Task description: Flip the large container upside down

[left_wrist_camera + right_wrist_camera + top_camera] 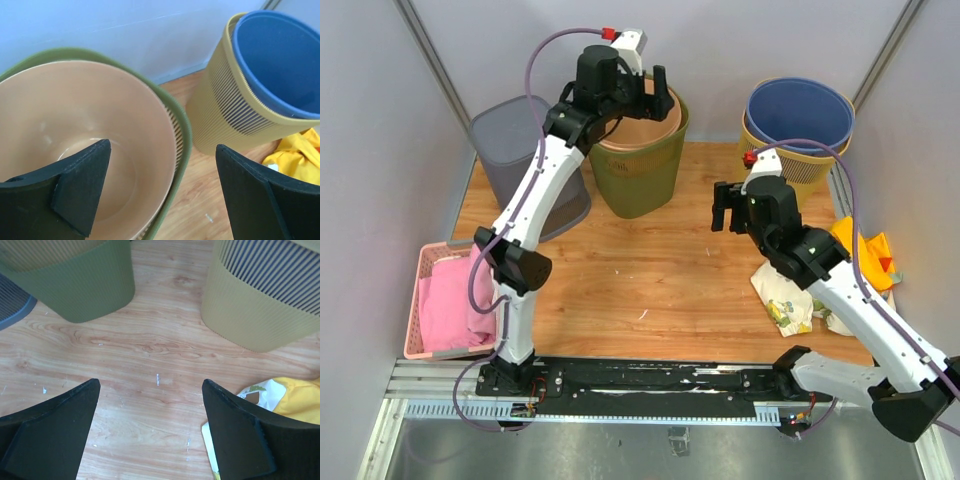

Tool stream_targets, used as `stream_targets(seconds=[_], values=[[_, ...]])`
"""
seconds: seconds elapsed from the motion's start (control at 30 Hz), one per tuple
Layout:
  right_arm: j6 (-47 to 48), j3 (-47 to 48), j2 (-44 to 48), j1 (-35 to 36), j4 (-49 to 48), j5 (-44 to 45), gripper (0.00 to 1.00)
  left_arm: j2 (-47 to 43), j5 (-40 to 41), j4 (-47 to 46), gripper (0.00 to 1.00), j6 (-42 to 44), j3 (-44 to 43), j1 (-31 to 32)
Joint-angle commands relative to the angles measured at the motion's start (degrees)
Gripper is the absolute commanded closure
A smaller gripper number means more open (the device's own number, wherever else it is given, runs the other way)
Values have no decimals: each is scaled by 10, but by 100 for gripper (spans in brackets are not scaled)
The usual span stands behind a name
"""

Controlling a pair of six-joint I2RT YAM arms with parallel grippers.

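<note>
The large olive-green ribbed bin (640,175) stands upright at the back centre with a tan liner (75,115) nested inside. My left gripper (655,95) is open at its right rim. In the left wrist view the gripper (162,145) straddles the green rim (182,130), one finger over the liner's inside and the other outside over the floor. My right gripper (728,210) is open and empty, hovering above the wooden floor in mid-table. In the right wrist view the gripper (150,382) faces the floor between the green and yellow bins' bases, well short of both.
A yellow ribbed bin with a blue liner (798,125) stands upright at the back right, also in the wrist views (240,100) (265,305). A grey bin (515,160) stands upright at the back left. A pink basket (445,300) sits near left. Yellow cloth (865,255) and a patterned bag (782,295) lie right.
</note>
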State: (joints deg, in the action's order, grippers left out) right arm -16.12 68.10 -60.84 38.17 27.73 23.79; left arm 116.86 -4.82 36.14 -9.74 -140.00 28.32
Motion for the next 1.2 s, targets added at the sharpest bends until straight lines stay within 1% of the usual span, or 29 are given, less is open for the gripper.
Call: stream_targets(seconds=[0.0,0.23,0.3,0.43,0.6,0.63,0.77,0.83,0.9,1.0,1.17], values=[[-54,1,10,-43,22,-35,15,55,29,-18,11,-18,-53,22],[-93,-15,36,-78,22,-32,15,82,77,-64,17,-21,-23,45],[-97,-19,41,-84,22,-33,15,89,73,-77,20,-22,-12,48],[-96,-21,45,-92,23,-34,15,101,100,-79,31,-14,-6,60],[-98,-23,52,-102,25,-44,15,106,101,-82,46,-13,-4,67],[-98,-22,53,-104,26,-45,15,107,102,-82,48,-13,-3,67],[-95,-17,60,-108,32,-47,15,109,119,-81,49,-13,4,67],[-94,-16,65,-110,33,-44,15,108,115,-80,52,-14,7,67],[-93,-15,71,-112,34,-38,15,108,106,-78,59,-14,9,67],[-89,-13,80,-116,35,-31,15,103,96,-70,64,-15,14,67],[-88,-14,87,-118,36,-27,16,82,69,-70,77,-22,36,67]])
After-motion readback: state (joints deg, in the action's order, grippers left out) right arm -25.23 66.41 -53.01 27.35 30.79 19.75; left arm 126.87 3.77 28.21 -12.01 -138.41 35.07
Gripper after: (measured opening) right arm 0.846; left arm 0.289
